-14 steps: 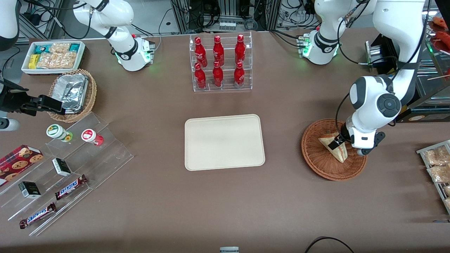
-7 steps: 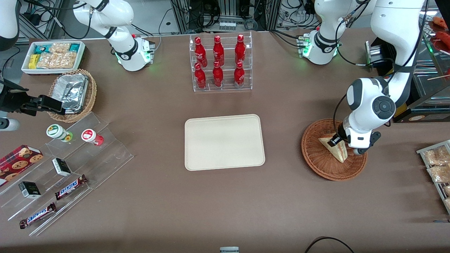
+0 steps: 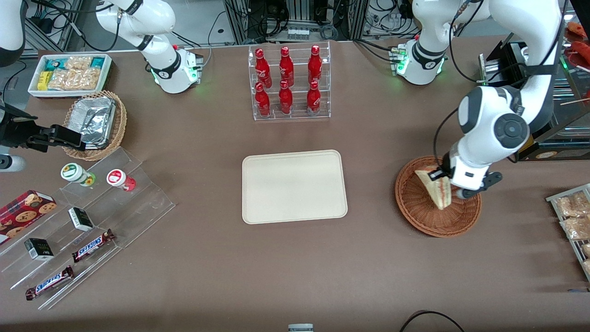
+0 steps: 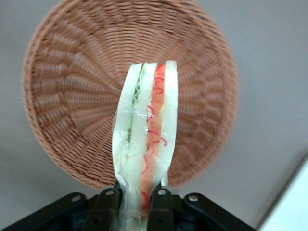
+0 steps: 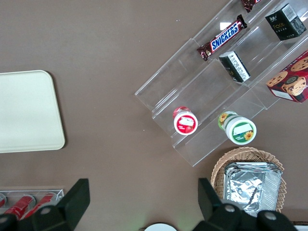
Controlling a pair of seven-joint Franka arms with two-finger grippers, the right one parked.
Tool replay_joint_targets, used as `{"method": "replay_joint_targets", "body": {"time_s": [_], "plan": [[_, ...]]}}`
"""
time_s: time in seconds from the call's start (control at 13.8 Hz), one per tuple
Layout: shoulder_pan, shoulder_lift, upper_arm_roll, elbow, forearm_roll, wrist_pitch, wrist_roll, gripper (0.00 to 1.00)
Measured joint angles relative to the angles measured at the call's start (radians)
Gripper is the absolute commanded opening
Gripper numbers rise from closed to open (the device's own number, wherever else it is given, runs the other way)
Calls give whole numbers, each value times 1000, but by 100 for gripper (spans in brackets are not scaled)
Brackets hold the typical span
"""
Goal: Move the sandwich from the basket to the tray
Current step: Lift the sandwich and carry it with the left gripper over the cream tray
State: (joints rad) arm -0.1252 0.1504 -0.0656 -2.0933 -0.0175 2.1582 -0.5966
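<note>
My gripper [image 3: 446, 180] [image 4: 136, 198] is shut on the sandwich [image 3: 435, 190] [image 4: 146, 144], a wrapped white-bread wedge with red and green filling on its cut edge. The wedge hangs lifted above the round reddish-brown wicker basket [image 3: 421, 214] [image 4: 62, 101], which lies at the working arm's end of the table and shows nothing else inside. The flat cream-beige tray [image 3: 294, 186] [image 5: 26, 111] lies bare at the middle of the table, beside the basket toward the parked arm's end.
A clear rack of red bottles [image 3: 288, 83] stands farther from the front camera than the tray. A wire rack of snack packets [image 3: 574, 221] sits at the working arm's table edge. Stepped acrylic shelves with candy bars [image 3: 87, 216] and a foil-filled tan basket [image 3: 94, 123] lie toward the parked arm's end.
The gripper has risen from the basket with the sandwich held in it; the wedge has left the basket floor and now hangs above it.
</note>
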Motion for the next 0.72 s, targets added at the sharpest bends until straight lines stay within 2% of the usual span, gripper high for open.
{"method": "replay_joint_targets", "body": {"time_s": [0.36,0.72], "plan": [[-201,49,-10,77,0,-28,-1,0],[-374,222,-12,280,-4,-88,-20,0]]}}
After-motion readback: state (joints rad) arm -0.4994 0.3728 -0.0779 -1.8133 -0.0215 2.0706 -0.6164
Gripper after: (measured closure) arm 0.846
